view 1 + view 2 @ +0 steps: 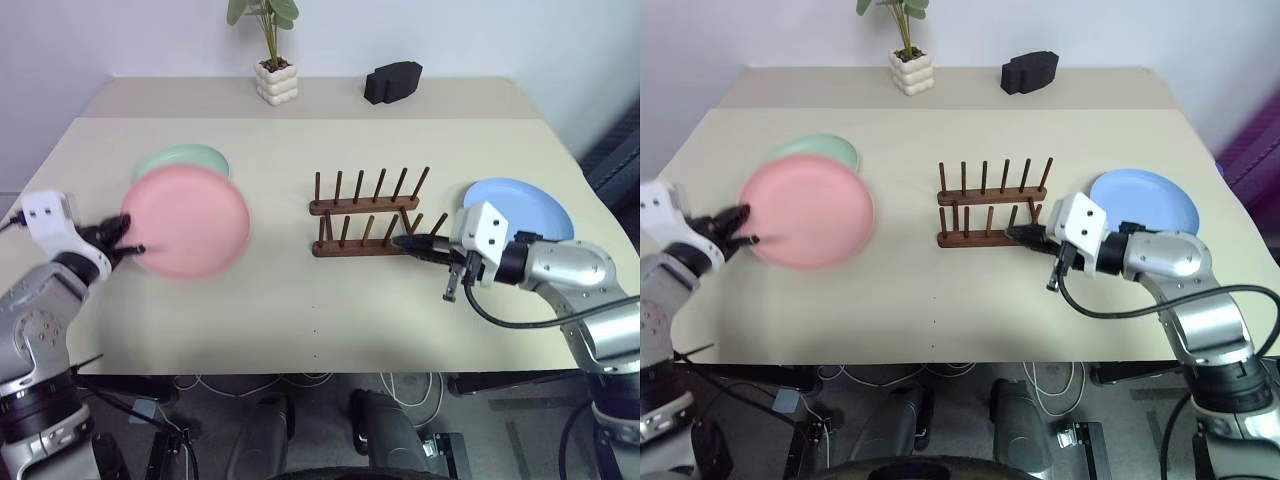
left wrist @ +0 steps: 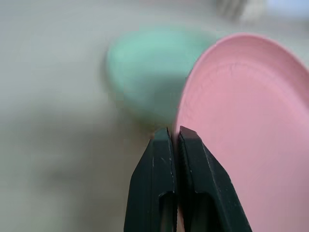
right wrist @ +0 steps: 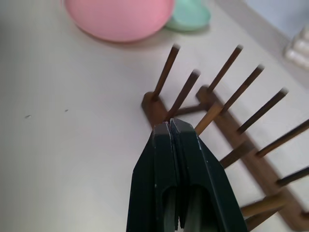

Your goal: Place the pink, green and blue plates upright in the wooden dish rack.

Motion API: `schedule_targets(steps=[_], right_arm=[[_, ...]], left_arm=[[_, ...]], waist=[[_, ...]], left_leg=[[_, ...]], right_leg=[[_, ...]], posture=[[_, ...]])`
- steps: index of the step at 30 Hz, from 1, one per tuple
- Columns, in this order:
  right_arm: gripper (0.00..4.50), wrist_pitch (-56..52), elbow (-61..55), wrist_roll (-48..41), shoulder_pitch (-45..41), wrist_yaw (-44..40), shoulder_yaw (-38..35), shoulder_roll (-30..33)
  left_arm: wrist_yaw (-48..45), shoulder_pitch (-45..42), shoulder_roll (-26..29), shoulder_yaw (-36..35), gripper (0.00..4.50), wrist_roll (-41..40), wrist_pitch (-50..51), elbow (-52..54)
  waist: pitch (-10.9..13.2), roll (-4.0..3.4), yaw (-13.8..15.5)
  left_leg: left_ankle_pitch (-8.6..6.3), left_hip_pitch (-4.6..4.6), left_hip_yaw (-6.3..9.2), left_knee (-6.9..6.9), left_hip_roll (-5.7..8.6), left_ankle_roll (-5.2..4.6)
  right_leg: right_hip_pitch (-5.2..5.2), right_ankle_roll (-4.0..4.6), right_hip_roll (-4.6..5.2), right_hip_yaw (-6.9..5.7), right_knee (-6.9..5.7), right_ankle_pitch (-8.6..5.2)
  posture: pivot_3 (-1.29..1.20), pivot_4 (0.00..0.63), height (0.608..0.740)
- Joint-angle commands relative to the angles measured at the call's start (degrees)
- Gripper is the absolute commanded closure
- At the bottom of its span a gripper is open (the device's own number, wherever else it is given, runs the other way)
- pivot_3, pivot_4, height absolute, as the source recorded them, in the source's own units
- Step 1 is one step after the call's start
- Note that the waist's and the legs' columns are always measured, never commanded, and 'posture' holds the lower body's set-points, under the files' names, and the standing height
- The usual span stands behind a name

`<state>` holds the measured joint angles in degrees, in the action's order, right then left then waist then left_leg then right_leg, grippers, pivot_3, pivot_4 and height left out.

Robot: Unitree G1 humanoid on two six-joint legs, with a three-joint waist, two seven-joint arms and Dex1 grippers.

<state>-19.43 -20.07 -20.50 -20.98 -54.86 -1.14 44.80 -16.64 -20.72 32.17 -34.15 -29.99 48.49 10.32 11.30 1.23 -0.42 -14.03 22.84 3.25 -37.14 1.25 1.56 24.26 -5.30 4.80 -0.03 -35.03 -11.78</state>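
Pink plate (image 1: 187,221): pinched at its near-left rim by the left gripper (image 1: 128,248), whose two black fingers (image 2: 166,159) are closed tight on the edge; the plate is lifted clear of the table (image 1: 300,320) and tipped toward the camera, hanging over the left half of the table, well apart from the rack. Green plate (image 1: 183,160): lying flat on the table just behind the pink plate, partly covered by it in the head views, untouched. Right gripper (image 1: 408,243): closed on nothing, fingers pressed together, tip at the right end of the rack's near rail, close against the end pegs; whether it touches the wood cannot be told. It is on the move, not steadying the rack. Rack (image 1: 365,212): dark wood, two rails with rows of upright pegs, standing mid-table, every slot empty. Blue plate (image 1: 520,210): flat on the table to the right of the rack, behind the right arm, untouched. Potted plant (image 1: 273,60) and black block (image 1: 392,82): at the far edge, not part of the job. Progress, as judged: none of the three plates is racked; the first is in hand and off the table, with its carry to the rack, turn to upright and seating between pegs to come, then green and blue in turn.
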Motion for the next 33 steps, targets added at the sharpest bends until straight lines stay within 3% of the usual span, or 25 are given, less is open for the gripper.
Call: schedule_targets(steps=[1,3,6,9,12,13,15,24,29,33], right_arm=[[3.97,-1.81,-2.17,-0.46,-7.23,2.59,0.81,-2.0],[3.19,-1.08,-1.98,1.86,-11.08,4.4,3.49,-4.27],[1.59,1.08,0.32,8.23,-16.97,8.47,9.09,-9.06],[0.1,6.21,5.26,17.9,-22.35,13.35,15.57,-14.1],[0.0,11.88,9.83,25.39,-25.02,15.6,20.22,-16.39],[0.0,13.11,10.5,26.51,-25.22,15.61,21.11,-16.87],[0.0,14.87,10.94,27.22,-25.03,14.97,21.71,-17.48],[0.0,15.55,10.18,26.35,-22.07,13.67,20.35,-17.94],[0.0,15.72,10.26,26.52,-21.51,13.67,19.14,-16.96],[0.0,16.17,10.31,26.16,-20.76,13.17,17.22,-15.17]], left_arm=[[2.76,-8.09,2.89,3.96,4.5,2.35,-3.15,2.97],[3.38,-12.26,3.52,8.66,4.5,4.78,-4.22,2.86],[3.16,-16.62,3.45,15.01,3.4,7.93,-6.27,2.45],[3.71,-20.96,1.14,18.96,1.93,8.38,-6.92,3.4],[4.43,-23.5,-1.32,20.73,0.38,7.87,-5.9,5.12],[3.85,-23.49,-1.29,21.61,0.05,8.01,-5.62,5.78],[3.13,-22.88,-0.71,22.75,0.05,8.76,-5.43,6.31],[7.5,-19.31,-2.01,13.97,0.05,6.27,0.41,-0.69],[11.75,-18.22,-8.58,11.74,0.05,1.9,12.28,-0.55],[19.45,-21.05,-18.56,6.38,0.05,-0.36,18.56,-2.84]], waist=[[0.0,0.0,-0.09],[0.0,0.01,-0.13],[-0.01,-0.01,-0.22],[-0.01,-0.01,-0.43],[-0.01,-0.01,-0.38],[-0.01,-0.01,-0.37],[0.0,-0.01,-0.37],[0.0,-0.01,-0.47],[-0.01,0.0,-0.07],[-0.01,0.01,-0.09]], left_leg=[[0.0,0.09,-0.01,-0.01,0.01,0.0],[0.0,0.14,-0.06,0.01,0.12,0.0],[0.01,0.19,-0.06,0.06,0.16,0.01],[0.02,0.3,-0.11,0.05,0.18,0.04],[0.1,0.42,-0.03,0.06,0.18,0.18],[0.11,0.44,-0.03,0.06,0.19,0.18],[0.11,0.46,-0.03,0.06,0.2,0.19],[0.12,0.43,0.03,0.06,0.18,0.19],[0.12,0.46,0.08,0.0,0.21,0.2],[0.13,0.46,0.14,-0.05,0.24,0.21]], right_leg=[[0.07,0.0,-0.04,-0.01,0.0,0.01],[0.11,-0.03,-0.05,-0.01,0.01,0.03],[0.17,-0.22,-0.07,-0.01,0.01,0.13],[0.35,-0.23,-0.08,0.0,-0.07,0.15],[0.45,-0.24,-0.11,-0.02,-0.09,0.16],[0.47,-0.24,-0.11,-0.02,-0.09,0.16],[0.48,-0.25,-0.1,-0.01,-0.08,0.16],[0.5,-0.26,-0.16,-0.03,-0.18,0.17],[0.45,-0.27,-0.12,-0.06,-0.16,0.17],[0.39,-0.33,-0.1,-0.08,-0.12,0.2]], posture=[[0.0,0.15,0.736],[0.0,0.15,0.736],[0.0,0.15,0.736],[0.0,0.15,0.736],[0.0,0.15,0.736],[0.0,0.15,0.736],[0.0,0.15,0.736],[0.0,0.15,0.736],[0.0,0.15,0.736],[0.0,0.15,0.736]])
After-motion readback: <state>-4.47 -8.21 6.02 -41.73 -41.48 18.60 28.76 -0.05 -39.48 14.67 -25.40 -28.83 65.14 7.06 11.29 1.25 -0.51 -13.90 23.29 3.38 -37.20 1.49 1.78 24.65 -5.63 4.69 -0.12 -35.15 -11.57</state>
